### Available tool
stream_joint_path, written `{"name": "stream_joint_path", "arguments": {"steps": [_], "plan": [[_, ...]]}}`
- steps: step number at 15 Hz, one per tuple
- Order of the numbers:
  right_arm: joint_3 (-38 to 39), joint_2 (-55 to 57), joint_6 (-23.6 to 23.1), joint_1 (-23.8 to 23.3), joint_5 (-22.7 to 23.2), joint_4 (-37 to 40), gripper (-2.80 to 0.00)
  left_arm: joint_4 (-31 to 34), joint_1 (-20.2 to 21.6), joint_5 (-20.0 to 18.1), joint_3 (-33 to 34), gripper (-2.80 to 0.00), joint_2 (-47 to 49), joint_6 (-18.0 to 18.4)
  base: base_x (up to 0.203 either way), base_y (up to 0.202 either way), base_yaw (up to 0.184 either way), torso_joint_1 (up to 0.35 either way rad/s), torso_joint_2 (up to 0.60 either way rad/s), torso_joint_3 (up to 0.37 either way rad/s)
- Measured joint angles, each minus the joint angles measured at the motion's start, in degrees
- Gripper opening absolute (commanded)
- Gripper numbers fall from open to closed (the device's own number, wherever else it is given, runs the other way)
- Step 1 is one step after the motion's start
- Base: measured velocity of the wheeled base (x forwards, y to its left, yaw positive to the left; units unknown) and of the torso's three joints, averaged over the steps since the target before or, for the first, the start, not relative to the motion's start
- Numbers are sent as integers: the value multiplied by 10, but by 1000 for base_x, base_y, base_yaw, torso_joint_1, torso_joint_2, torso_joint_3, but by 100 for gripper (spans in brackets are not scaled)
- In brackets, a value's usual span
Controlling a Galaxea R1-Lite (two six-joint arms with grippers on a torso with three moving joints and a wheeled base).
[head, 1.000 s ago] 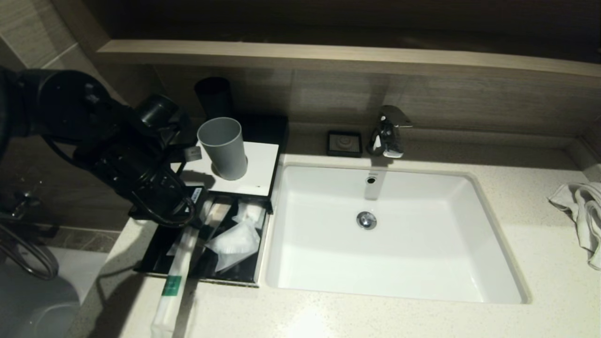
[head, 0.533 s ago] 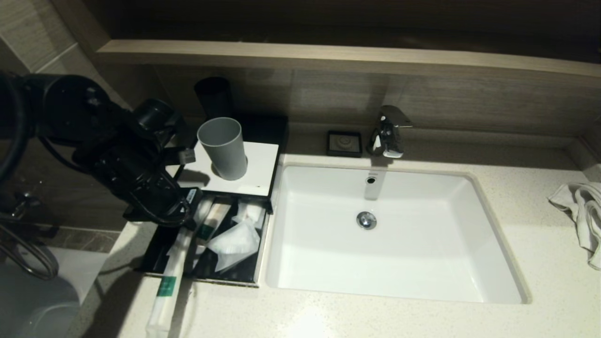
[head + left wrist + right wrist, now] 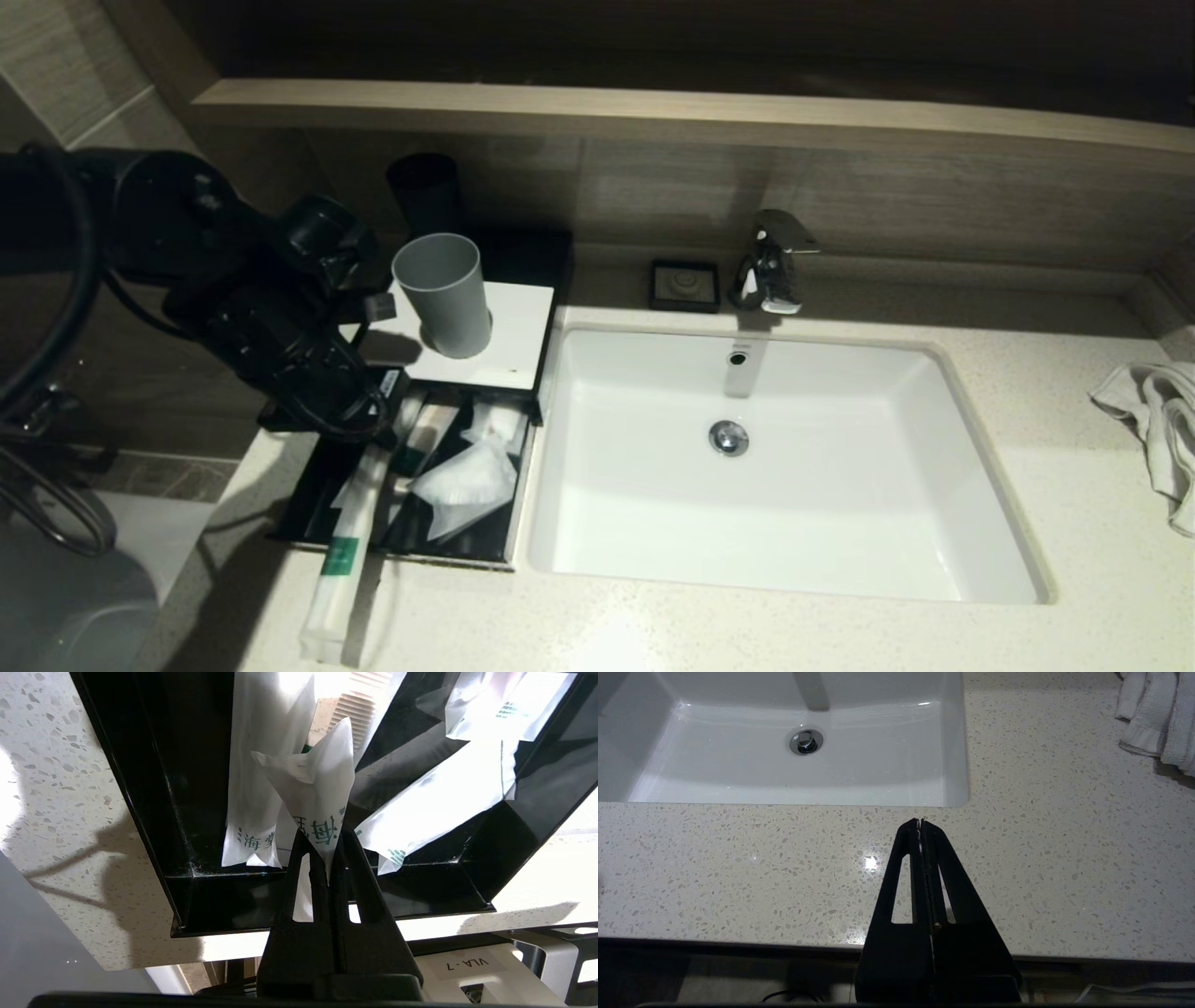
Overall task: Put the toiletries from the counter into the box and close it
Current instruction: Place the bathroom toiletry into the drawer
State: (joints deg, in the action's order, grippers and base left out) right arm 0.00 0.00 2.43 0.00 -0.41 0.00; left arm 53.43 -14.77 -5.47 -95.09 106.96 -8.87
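The black box [image 3: 301, 528] stands open at the left of the sink, with several white packets [image 3: 467, 481] lying in it. My left gripper [image 3: 381, 437] hovers over the box's back left part, shut on a long white packet with a green band [image 3: 347, 541]. The packet slants forward across the box; its far end sticks out over the front rim above the counter. In the left wrist view the fingers [image 3: 327, 835] pinch the packet's printed end [image 3: 313, 784] above the box wall [image 3: 154, 812]. My right gripper [image 3: 920, 821] is shut and empty above the front counter.
A grey cup [image 3: 443, 294] stands on a white panel [image 3: 518, 341] behind the box, with a black cup [image 3: 425, 191] further back. The white sink [image 3: 775, 467], faucet [image 3: 770, 261] and soap dish [image 3: 684, 285] lie to the right. A towel [image 3: 1158, 429] lies at the far right.
The left arm shifted slightly over the box. The held long packet's free end swung a little left, then back right. The right arm has not moved.
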Motion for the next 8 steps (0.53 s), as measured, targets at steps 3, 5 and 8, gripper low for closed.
{"name": "stream_joint_path", "arguments": {"steps": [3, 5, 8], "plan": [[0, 0, 0, 0, 0, 0, -280, -3, 0, -2, -1, 0, 4, -4, 0, 0, 0, 0, 0, 0], [0, 0, 0, 0, 0, 0, -280, -4, 0, -3, -1, 0, 5, -4, 0, 0, 0, 0, 0, 0], [0, 0, -1, 0, 0, 0, -280, -5, 0, -2, -1, 0, 6, -4, 0, 0, 0, 0, 0, 0]]}}
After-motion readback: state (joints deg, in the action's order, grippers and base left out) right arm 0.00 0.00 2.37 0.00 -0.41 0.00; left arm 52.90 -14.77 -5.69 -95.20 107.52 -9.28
